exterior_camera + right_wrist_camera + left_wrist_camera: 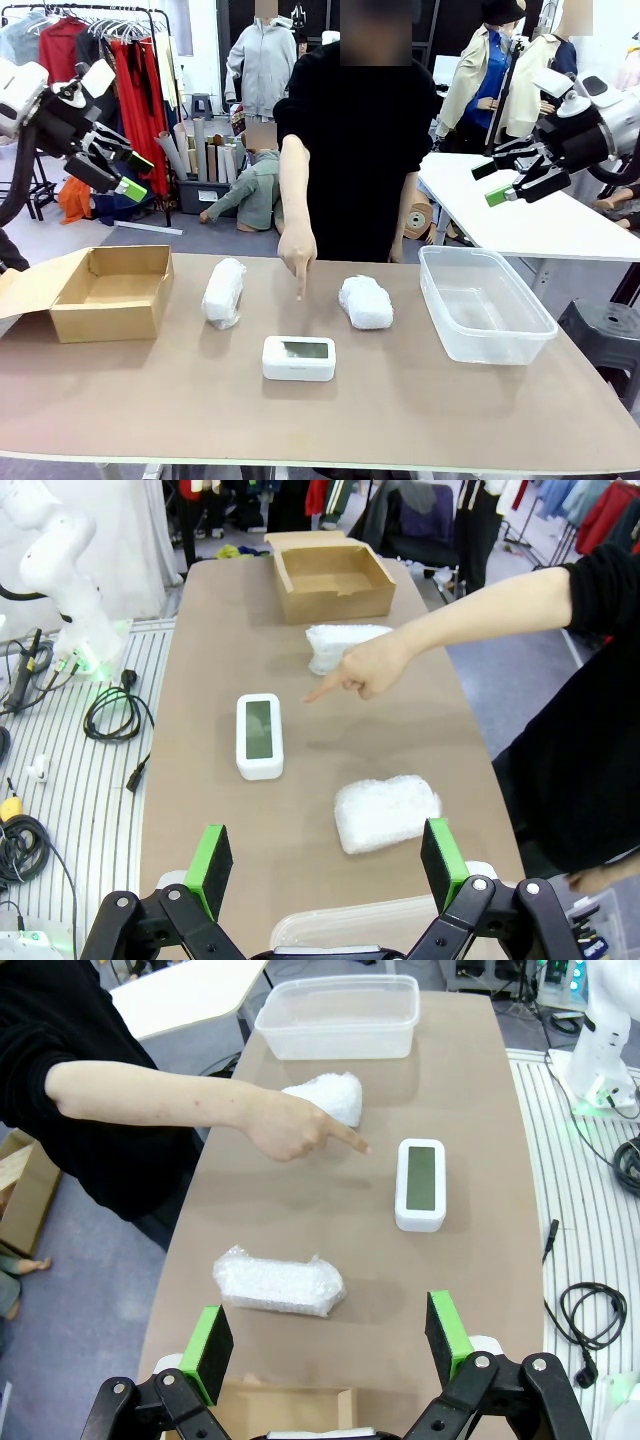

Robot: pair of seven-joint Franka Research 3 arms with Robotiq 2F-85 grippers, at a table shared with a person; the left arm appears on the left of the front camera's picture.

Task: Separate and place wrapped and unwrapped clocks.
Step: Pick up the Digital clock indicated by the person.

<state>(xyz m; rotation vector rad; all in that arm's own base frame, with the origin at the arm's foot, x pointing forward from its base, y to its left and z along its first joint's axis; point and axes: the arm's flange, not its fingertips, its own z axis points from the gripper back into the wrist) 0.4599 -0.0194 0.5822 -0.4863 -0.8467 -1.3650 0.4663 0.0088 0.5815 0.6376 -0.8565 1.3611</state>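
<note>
Both spread wide, our left gripper (137,174) and right gripper (490,183) wait as a person's hand (297,250) points toward the bare white rectangular clock (299,357)

No legible text, label, brand or number; bare clock (299,357) screen unreadable at this size.

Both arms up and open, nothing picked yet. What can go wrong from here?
1. The person's hand points down at the table just beyond the bare clock, between the left bundle and the right bundle. An arm coming down there may hit it.
2. The bare clock lies flat and low, so fingers may scrape the table or slip off its rounded edges.
3. Both bundles are lumpy in crinkly wrap. A grip may pinch only wrap and drop them.
</note>
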